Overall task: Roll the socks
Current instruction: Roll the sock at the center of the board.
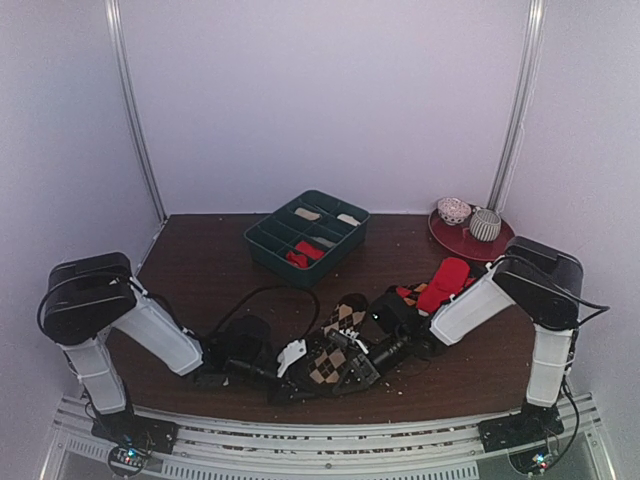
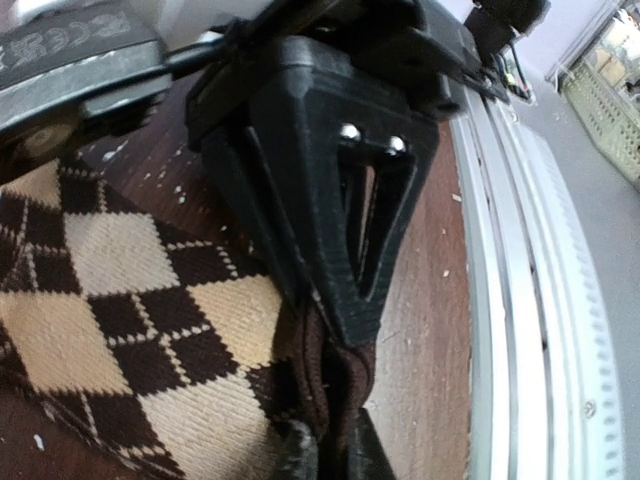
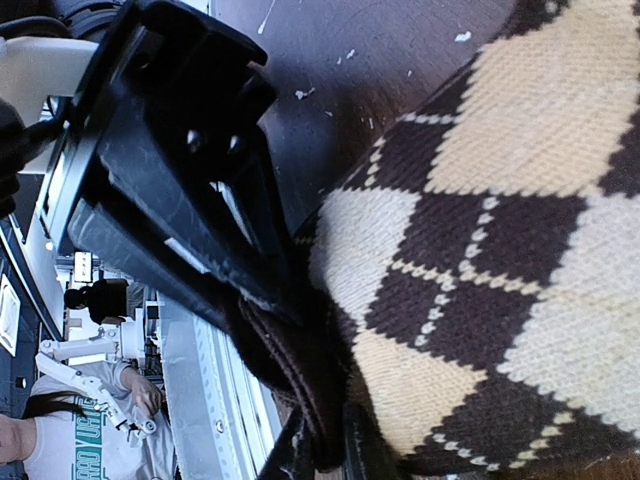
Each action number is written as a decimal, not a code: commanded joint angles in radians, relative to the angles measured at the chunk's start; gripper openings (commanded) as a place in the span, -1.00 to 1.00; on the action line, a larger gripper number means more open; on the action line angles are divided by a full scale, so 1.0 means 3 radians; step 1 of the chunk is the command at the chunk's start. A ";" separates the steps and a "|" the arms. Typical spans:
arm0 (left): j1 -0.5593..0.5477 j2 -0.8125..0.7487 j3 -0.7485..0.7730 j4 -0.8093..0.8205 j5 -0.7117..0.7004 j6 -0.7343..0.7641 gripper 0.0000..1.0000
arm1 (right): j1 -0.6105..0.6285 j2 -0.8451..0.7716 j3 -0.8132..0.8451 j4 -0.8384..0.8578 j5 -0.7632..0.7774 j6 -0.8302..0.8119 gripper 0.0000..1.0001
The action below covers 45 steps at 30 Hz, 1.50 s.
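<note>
The dark brown socks with tan argyle diamonds (image 1: 335, 352) lie flat near the table's front middle. My left gripper (image 1: 283, 372) comes in from the left and is shut on their bunched brown edge (image 2: 335, 385). The argyle cloth (image 2: 130, 300) spreads away from its black fingers (image 2: 345, 290). From the right, my right gripper (image 1: 378, 352) is shut on a folded brown edge (image 3: 320, 390) of the same socks (image 3: 520, 230). Bright red socks (image 1: 443, 283) lie behind the right arm, partly hidden by it.
A green divided bin (image 1: 262, 243) stands at the back middle with a red item in one compartment. A red plate (image 1: 448, 238) at the back right holds a patterned bowl and a striped pot. A black cable (image 1: 262, 292) loops on the table. A metal rail (image 2: 520, 270) runs along the front edge.
</note>
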 commanded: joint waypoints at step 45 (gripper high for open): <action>0.0144 0.0225 0.0364 -0.1115 0.0244 -0.1256 -1.00 | 0.1081 -0.0661 -0.0361 0.0079 0.2973 -0.2379 -0.78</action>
